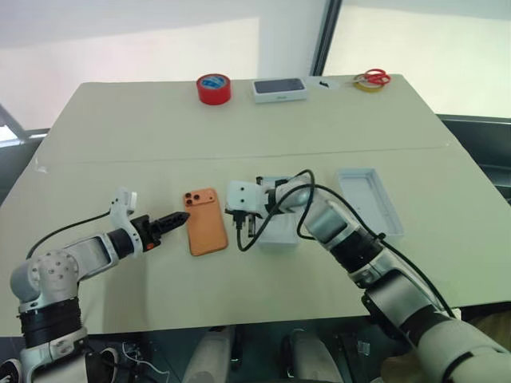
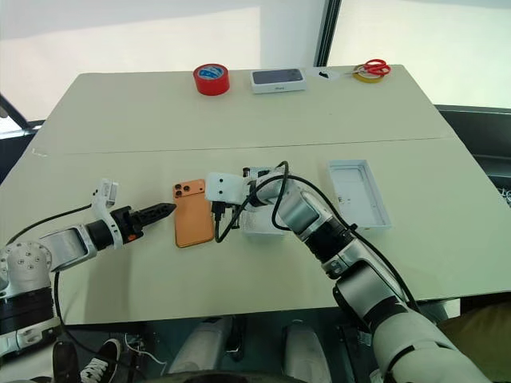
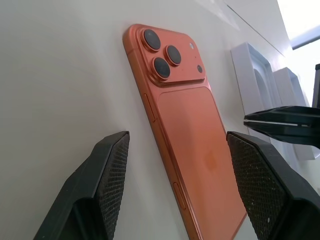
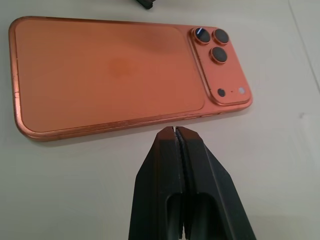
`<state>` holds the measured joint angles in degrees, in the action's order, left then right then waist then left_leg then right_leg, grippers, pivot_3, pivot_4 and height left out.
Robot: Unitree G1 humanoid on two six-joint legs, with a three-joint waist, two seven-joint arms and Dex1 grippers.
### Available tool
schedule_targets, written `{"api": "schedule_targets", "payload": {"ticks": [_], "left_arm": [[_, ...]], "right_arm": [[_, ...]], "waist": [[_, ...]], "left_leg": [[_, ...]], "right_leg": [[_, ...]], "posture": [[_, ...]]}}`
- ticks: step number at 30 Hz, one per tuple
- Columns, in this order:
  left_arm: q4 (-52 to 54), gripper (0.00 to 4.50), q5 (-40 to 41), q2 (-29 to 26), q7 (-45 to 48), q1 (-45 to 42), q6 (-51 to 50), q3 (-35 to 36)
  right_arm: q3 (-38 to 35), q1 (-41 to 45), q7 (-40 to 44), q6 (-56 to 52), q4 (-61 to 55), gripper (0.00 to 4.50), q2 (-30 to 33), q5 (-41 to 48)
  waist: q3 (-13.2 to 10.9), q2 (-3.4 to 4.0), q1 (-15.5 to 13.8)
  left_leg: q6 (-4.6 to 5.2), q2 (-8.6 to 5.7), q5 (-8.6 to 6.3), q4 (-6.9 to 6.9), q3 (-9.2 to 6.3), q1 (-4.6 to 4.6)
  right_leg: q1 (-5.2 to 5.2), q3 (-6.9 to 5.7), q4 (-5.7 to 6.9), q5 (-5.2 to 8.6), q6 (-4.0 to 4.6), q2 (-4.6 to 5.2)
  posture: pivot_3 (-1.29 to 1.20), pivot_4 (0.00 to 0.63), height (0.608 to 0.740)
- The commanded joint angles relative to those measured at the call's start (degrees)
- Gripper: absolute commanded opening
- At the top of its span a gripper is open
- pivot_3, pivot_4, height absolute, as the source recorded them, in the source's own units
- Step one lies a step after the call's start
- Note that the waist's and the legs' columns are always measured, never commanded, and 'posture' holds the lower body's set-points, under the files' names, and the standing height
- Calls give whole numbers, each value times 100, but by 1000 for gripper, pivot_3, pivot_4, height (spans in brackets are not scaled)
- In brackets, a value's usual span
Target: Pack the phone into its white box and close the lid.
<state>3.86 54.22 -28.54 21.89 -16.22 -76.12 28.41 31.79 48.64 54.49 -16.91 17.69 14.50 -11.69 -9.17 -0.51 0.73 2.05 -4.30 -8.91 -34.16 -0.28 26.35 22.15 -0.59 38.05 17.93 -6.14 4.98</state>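
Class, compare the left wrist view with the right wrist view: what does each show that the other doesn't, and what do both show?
Left wrist only: the open left gripper facing the phone's long edge, white packaging pieces beyond it, and the right gripper's shut fingertips. Right wrist only: the shut right gripper close to the phone's long side edge. Both: the orange phone lying lens-side up on the table.

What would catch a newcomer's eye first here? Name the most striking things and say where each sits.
The orange phone lies camera side up near the middle of the table, flanked by both grippers: the left gripper, open, points at one long edge, and the right gripper, shut, is at the opposite edge. At the far edge sits a red tape roll.
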Motion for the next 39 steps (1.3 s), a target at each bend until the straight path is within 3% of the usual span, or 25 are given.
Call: {"api": "schedule_targets", "payload": {"ticks": [1, 6, 17, 28, 32, 39], "left_arm": [[56, 3266, 70, 104, -194, 108, -375, -93], [165, 3266, -13, 104, -189, 121, -370, -323], [-16, 3266, 114, 616, -326, -448, -921, -685], [-287, 3266, -50, 953, -532, -997, -1070, -339], [-125, 3266, -364, 903, -661, -1023, -1107, -684], [-63, 3266, -387, 1051, -645, -1041, -1112, -476]], "right_arm": [[85, 159, -12, 157, 69, 45, -98, -144], [322, 194, -222, 330, 399, 45, -113, -610], [140, 61, -9, 74, 114, 45, -253, -433], [30, -19, 47, -13, 8, 45, -258, -467], [-1, -8, 43, -4, 34, 45, -269, -473], [-19, 18, -1, 47, 118, 45, -269, -493]], "waist": [[0, 0, -2], [3, 1, -2], [12, -1, -88], [14, -2, -150], [14, -3, -134], [14, -4, -113]], "left_leg": [[-1, 0, 0, 0, 0, 0], [-4, 0, 2, 1, 0, -4], [-6, -5, 3, 1, 0, -7], [-6, -8, 3, 1, -1, -22], [-7, -8, 4, 1, -2, -24], [-10, -7, 5, 3, -1, -24]], "right_leg": [[0, 0, 0, 0, 0, 0], [-1, 1, 1, 0, 0, 0], [-7, 0, 1, 0, 0, 1], [-24, 1, 1, 0, 0, 3], [-25, 1, 0, 0, 0, 2], [-23, 1, -1, 0, 0, 1]], "posture": [[0, 150, 738], [0, 150, 738], [0, 150, 738], [0, 150, 738], [0, 150, 738], [0, 150, 738]]}}
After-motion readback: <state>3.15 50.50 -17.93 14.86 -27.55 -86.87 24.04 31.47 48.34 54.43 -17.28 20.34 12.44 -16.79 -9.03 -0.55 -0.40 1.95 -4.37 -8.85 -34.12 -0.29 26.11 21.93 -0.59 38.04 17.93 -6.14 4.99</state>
